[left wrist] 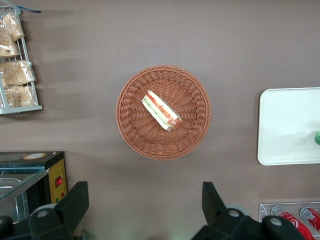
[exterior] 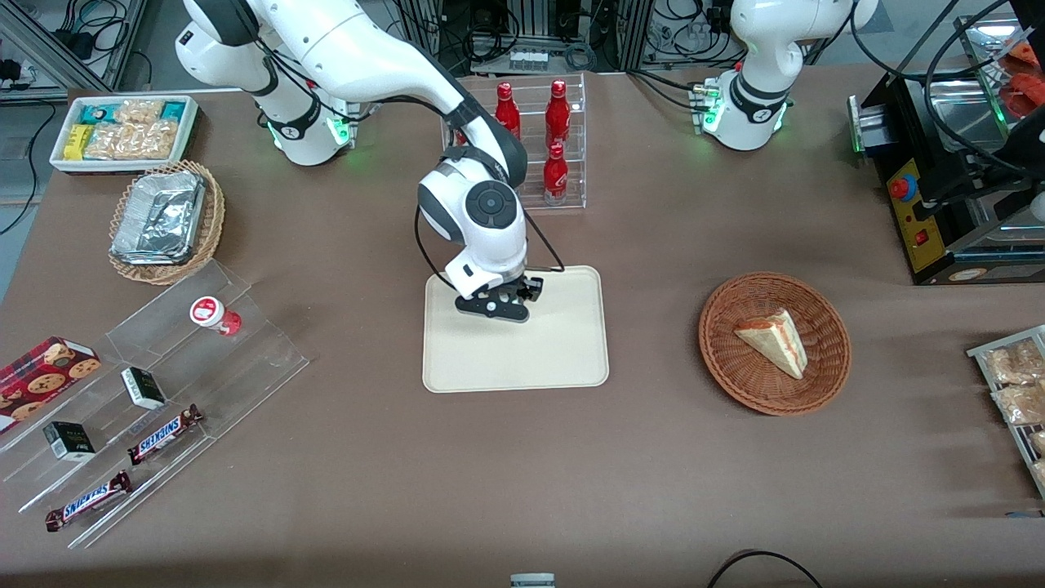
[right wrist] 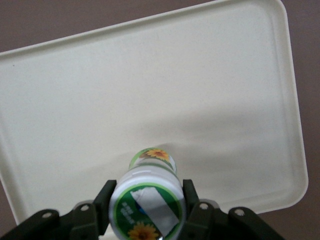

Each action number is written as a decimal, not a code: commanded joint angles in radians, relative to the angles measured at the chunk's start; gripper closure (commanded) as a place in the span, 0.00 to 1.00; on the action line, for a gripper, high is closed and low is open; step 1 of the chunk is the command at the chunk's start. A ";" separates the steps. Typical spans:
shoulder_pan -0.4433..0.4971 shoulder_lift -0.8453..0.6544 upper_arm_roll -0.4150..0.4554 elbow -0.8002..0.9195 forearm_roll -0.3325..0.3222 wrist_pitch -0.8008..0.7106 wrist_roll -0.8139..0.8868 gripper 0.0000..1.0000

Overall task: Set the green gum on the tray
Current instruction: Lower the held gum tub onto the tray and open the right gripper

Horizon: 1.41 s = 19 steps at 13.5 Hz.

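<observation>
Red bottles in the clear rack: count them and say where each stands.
5. Three red bottles stand on the rack's upper step, two lower, nearer the camera. The gripper holds the gum over the tray.

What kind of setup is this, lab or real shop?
Likely a lab mock-up of a snack shop: cabled racks above the table, a soda bottle display, stepped candy shelf. The pincer holds the green gum over the tray.

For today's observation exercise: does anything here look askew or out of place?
Nothing: the red gum bottle stands upright on the clear display steps. The gripper, over the tray, holds the green gum.
</observation>
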 commanded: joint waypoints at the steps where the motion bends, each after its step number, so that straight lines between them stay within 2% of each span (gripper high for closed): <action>1: 0.007 0.045 -0.009 0.052 0.022 0.031 0.011 1.00; 9: 0.007 0.104 -0.012 0.069 0.013 0.084 0.010 1.00; 10: 0.007 0.105 -0.012 0.069 0.014 0.085 0.010 0.85; 11: 0.006 0.105 -0.012 0.069 0.016 0.085 0.010 0.25; 12: 0.007 0.104 -0.012 0.069 0.011 0.085 0.008 0.00; 16: 0.005 0.098 -0.013 0.069 -0.004 0.080 -0.007 0.00; 19: 0.004 0.072 -0.012 0.069 -0.053 0.068 -0.012 0.00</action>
